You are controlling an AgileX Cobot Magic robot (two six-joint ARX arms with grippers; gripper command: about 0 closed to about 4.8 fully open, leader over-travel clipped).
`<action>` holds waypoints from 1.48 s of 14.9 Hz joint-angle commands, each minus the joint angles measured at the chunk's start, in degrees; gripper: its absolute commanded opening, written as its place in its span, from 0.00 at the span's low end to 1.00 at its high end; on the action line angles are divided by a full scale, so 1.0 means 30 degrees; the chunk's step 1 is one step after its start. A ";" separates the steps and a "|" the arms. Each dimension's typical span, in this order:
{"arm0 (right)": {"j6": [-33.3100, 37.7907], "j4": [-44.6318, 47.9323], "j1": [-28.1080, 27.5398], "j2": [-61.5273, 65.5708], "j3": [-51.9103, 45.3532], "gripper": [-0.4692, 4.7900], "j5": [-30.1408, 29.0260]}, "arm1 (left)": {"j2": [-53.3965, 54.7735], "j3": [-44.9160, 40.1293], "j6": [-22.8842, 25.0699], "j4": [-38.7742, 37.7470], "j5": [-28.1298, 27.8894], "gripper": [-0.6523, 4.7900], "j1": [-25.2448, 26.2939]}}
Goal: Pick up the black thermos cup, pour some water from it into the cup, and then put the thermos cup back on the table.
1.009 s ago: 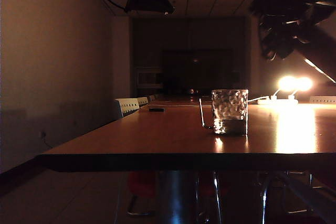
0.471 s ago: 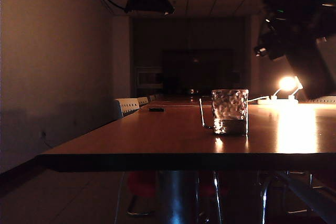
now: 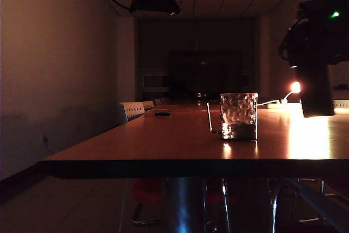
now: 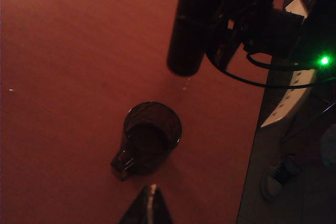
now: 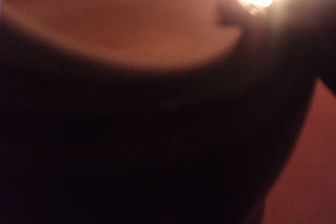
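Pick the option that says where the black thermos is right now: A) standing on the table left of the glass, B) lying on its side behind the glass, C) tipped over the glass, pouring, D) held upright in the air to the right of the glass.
D: the black thermos hangs upright in the right gripper, above the table, right of the glass.

Black thermos cup (image 3: 316,88) upright, aloft — cup (image 3: 239,115) on table (image 3: 163,145).

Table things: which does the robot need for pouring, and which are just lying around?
Needed: tall black thermos cup, held aloft by the right gripper; short dimpled clear glass cup; glossy brown wooden table.
Lying about: small dark flat object far down the table; glowing lamp; pale chairs. Shut left gripper hovers high to the left of the glass.
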 commanded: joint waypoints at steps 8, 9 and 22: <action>0.0729 0.1333 -0.1588 0.0787 0.0146 0.35 -0.3599 | -0.0160 0.0109 -0.0131 0.0262 0.0204 0.11 -0.0197; 0.0831 0.1413 -0.1588 0.1027 0.0146 0.35 -0.3577 | -0.0160 0.0109 -0.0168 0.0262 0.0204 0.11 -0.0211; 0.0539 0.1071 -0.1610 0.1231 -0.0816 0.85 -0.3599 | -0.0160 0.0117 -0.0357 0.0270 0.0204 0.11 -0.0211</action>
